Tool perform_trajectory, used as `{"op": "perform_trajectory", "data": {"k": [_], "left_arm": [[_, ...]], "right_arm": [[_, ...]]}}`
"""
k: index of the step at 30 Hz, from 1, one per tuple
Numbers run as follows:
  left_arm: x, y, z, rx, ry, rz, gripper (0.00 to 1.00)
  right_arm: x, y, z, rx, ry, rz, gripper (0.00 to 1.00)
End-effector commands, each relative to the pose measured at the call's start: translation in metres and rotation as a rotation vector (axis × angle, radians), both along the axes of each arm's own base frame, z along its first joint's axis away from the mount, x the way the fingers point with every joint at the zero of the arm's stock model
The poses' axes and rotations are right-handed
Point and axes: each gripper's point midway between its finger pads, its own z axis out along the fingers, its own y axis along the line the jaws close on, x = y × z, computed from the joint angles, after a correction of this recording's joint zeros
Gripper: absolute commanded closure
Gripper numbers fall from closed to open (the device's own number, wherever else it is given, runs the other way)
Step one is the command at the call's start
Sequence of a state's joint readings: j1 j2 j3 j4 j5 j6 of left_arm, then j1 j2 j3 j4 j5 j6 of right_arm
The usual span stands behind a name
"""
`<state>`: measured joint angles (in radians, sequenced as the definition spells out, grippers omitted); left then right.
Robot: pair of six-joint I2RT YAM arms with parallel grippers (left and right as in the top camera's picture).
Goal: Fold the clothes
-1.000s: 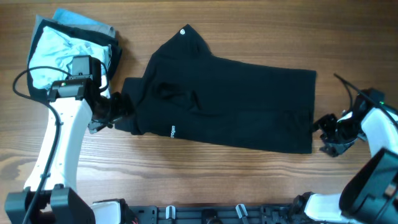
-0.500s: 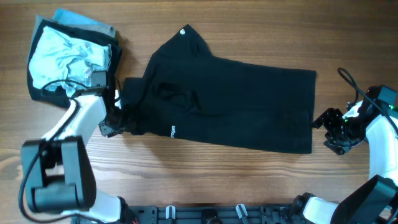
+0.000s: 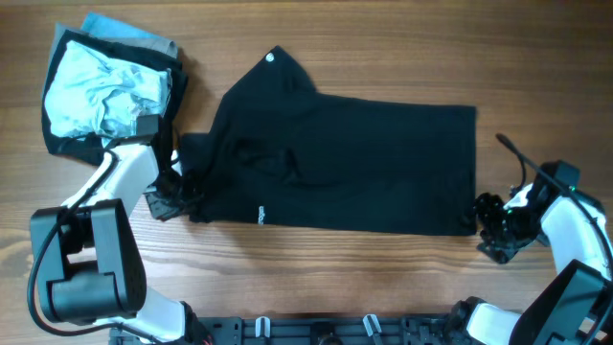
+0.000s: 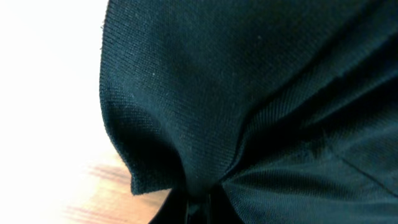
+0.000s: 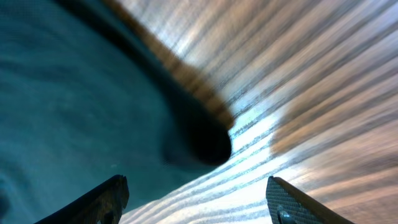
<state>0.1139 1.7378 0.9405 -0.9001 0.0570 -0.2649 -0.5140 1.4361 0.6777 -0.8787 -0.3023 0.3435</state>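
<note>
The black T-shirt (image 3: 364, 163) is laid out flat across the middle of the table (image 3: 383, 38), long way running left to right, with one bit poking out toward the far left. There's a tiny white logo (image 3: 260, 214) close to its near edge.

Looks to me like this is the "grab both ends" step before a fold. The left gripper (image 3: 177, 187) sits right at the shirt's left edge and it's pressed together on a bunch of the fabric. The left wrist view is basically all black cloth gathering down into the pinch. The right gripper (image 3: 490, 225) is just off the near right corner of the shirt, fingers (image 5: 99, 199) spread wide with nothing between them. In its own view the corner lies just ahead of it on the wood, not gripped.

So I'd guess the next move needs the right side to nudge in, get a finger under that corner and close on it, keeping low so it doesn't just shove the cloth along. After that both ends can lift together.

The pile of folded clothes (image 3: 105, 91), pale blue on top, sits in the far left corner, near the left arm but apart from the shirt
</note>
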Motion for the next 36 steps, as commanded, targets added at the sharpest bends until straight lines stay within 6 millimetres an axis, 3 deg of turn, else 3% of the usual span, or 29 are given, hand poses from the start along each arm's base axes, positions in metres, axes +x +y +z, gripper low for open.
{"op": "perform_trajectory", "data": {"k": [1, 8, 10, 13, 17, 22, 27, 28, 31, 32, 36], "left_arm": [[-0.027, 0.016, -0.007, 0.064, 0.117, 0.027, 0.96], [-0.04, 0.01, -0.004, 0.035, 0.171, 0.05, 0.95], [-0.039, 0.009, -0.004, 0.032, 0.165, 0.051, 0.73], [-0.036, 0.01, -0.004, 0.032, 0.155, 0.052, 0.52], [-0.03, 0.007, -0.002, 0.016, 0.14, 0.054, 0.5], [-0.021, 0.001, 0.006, -0.023, 0.115, 0.059, 0.48], [-0.019, 0.002, 0.021, -0.023, 0.11, 0.055, 0.41], [-0.018, 0.002, 0.025, -0.022, 0.105, 0.055, 0.4], [-0.013, 0.002, 0.037, -0.02, 0.078, 0.055, 0.38], [-0.009, 0.001, 0.043, -0.027, 0.06, 0.054, 0.37], [0.015, -0.011, 0.07, -0.112, -0.052, -0.008, 0.37]], "right_arm": [[-0.006, 0.013, -0.01, 0.054, -0.001, -0.033, 0.24], [0.011, 0.021, -0.016, 0.098, -0.12, -0.024, 0.24], [0.018, 0.019, -0.016, 0.087, -0.154, -0.018, 0.28], [0.02, 0.018, -0.018, 0.077, -0.17, -0.015, 0.57], [0.016, 0.012, -0.022, 0.039, -0.143, -0.024, 0.96], [0.011, -0.011, -0.022, -0.07, -0.066, -0.101, 0.96], [0.016, -0.03, -0.004, -0.141, -0.019, -0.127, 0.96], [0.018, -0.031, 0.0, -0.14, -0.019, -0.125, 0.92], [0.023, -0.035, 0.017, -0.147, -0.01, -0.123, 0.26], [0.029, -0.041, 0.026, -0.167, -0.021, -0.123, 0.16], [0.057, -0.058, 0.066, -0.214, -0.101, -0.127, 0.15]]}}
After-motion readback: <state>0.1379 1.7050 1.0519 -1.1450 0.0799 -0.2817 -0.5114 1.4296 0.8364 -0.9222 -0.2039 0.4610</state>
